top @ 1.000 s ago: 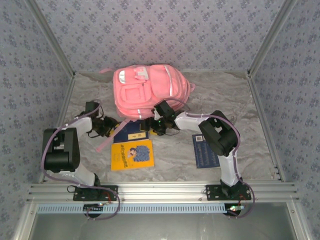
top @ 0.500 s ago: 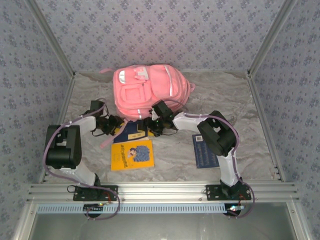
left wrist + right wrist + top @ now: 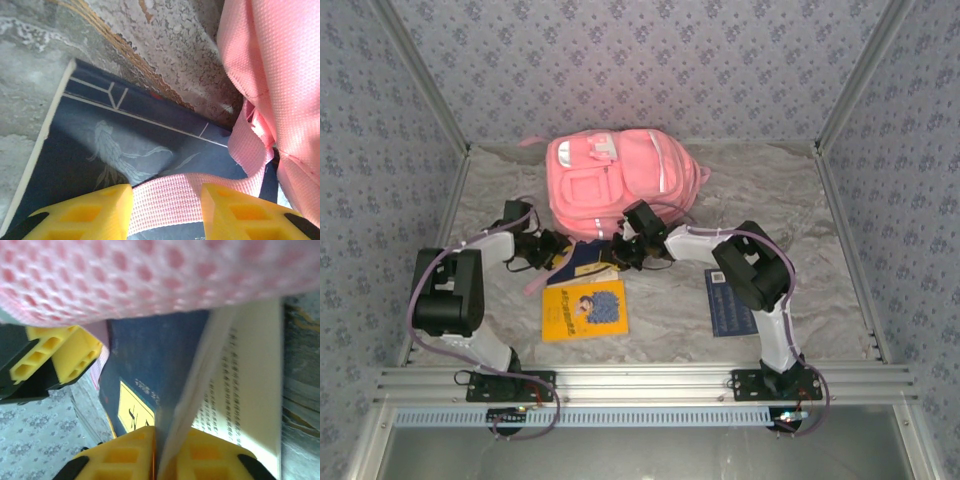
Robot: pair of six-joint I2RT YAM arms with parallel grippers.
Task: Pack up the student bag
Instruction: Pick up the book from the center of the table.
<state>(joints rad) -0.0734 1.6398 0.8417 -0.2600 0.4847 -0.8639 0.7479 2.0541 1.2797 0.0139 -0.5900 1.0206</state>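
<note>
One dark blue softcover book (image 3: 582,260) was pinched by its lifted cover in the shut right end effector (image 3: 162,455), seemingly to feed it bagward; the left end effector (image 3: 167,212) stood half-open astride a pink webbing strap (image 3: 250,145), likely clearing it. Just beyond both lay the large pink fabric student bag (image 3: 615,180), pockets up, long axis across the counter (image 3: 800,200), near edge facing them.

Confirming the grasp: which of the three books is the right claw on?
The dark blue book by the student bag: the right claw pinches its cover. The yellow book and the lighter blue book lie untouched.
</note>
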